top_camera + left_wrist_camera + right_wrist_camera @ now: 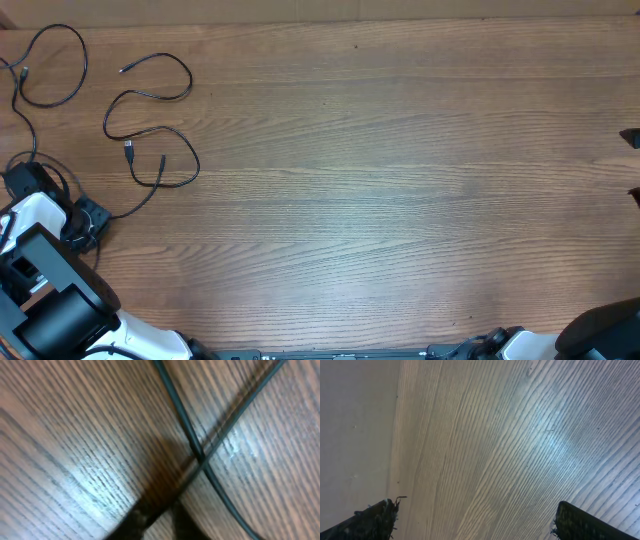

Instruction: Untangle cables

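Note:
Several thin black cables lie at the table's far left. One forms a loop [52, 62] in the corner with a plug at its end. A second strand [150, 95] curls beside it. A third [180, 170] loops and runs down to my left gripper [90, 218]. In the left wrist view two strands cross [200, 457] just above the wood, and one leads into my left gripper [159, 522], whose fingers are close together on it. My right gripper [477, 520] is wide open and empty over bare wood, far from the cables.
The wooden table [380, 180] fills the view. The left arm's white and black body [40, 290] stands at the front left. The right arm's base [600, 330] is at the front right. A pale wall or edge [355, 425] shows in the right wrist view.

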Robot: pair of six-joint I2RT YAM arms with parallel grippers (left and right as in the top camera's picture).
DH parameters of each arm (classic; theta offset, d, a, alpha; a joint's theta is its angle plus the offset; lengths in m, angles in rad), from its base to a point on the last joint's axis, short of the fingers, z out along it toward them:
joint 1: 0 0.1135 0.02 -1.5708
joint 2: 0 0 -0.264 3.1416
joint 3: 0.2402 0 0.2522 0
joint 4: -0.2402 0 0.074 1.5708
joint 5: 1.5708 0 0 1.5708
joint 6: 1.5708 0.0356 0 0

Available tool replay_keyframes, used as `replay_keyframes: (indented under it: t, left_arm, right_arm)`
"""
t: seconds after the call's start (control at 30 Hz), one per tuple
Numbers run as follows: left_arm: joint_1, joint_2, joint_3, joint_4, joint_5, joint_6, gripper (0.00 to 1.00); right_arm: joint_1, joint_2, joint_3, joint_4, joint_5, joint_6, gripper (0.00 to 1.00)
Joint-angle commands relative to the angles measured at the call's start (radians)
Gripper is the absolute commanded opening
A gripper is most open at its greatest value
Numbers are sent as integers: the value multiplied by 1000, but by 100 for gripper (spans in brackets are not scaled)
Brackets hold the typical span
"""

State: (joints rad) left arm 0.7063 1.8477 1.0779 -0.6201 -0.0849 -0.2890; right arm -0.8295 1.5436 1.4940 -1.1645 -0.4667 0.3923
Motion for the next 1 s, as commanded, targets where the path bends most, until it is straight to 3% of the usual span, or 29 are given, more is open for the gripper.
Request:
replay_keyframes:
  t: [0.0, 0.1, 0.3, 0.5, 0.53, 0.67, 0.87, 0.97]
  left_arm:
    - [2, 10, -36, -27, -92, -4, 4]
    - [16, 10, -36, -50, -100, -53, 4]
    - [44, 10, -36, -146, -135, -287, 4]
    - [46, 10, -36, -177, -135, -340, 4]
    - [46, 10, -36, -176, -135, -340, 9]
    - [46, 10, -36, -176, -135, -340, 54]
    - [46, 10, -36, -176, -128, -337, 99]
    - [46, 10, -36, -173, -124, -334, 100]
  right_arm:
    - [-1, -14, 26, 3, 3, 2, 100]
    - [-1, -14, 26, 3, 4, 2, 100]
    - [-1, -14, 26, 3, 3, 2, 100]
    - [-1, -14, 26, 3, 3, 2, 100]
    - [-1, -14, 26, 3, 3, 2, 100]
    - [-1, -14, 26, 3, 3, 3, 100]
    - [-1, -14, 26, 3, 3, 2, 100]
    - [-1, -14, 26, 3, 3, 2, 100]
